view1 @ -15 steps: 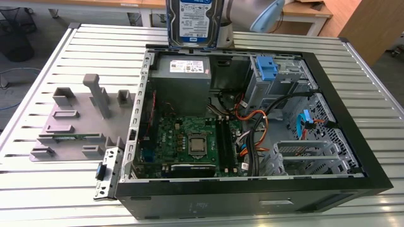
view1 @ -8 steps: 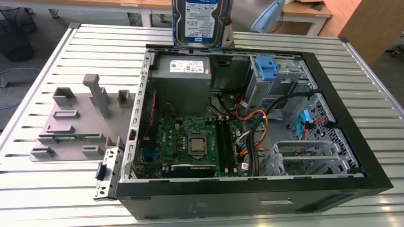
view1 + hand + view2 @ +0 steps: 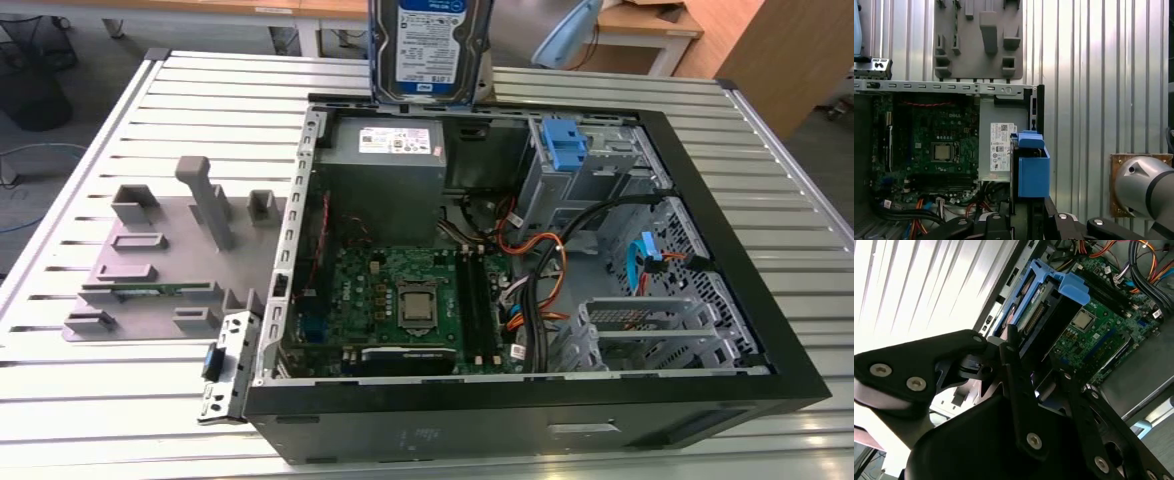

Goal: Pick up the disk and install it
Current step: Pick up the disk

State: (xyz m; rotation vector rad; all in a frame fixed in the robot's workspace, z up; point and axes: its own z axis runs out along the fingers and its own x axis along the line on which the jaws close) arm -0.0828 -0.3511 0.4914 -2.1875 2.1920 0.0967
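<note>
Gripper (image 3: 1036,352): closed on the disk (image 3: 430,45); a finger (image 3: 1013,360) pressed to either side of it
Disk: held upright in the air above the computer case (image 3: 534,405), over the edge beside the power supply (image 3: 384,150); blue bracket (image 3: 1033,170) around it
Case: open, lying on the bench (image 3: 107,400); grey plate (image 3: 160,260) beside it, on the exterior view's left

Behind my slatted aluminium table (image 3: 120,430) stand light-wood desks (image 3: 661,22), a wooden cabinet (image 3: 787,60) at the exterior view's right, a black mesh bin (image 3: 34,75) on grey floor (image 3: 34,205).
</note>
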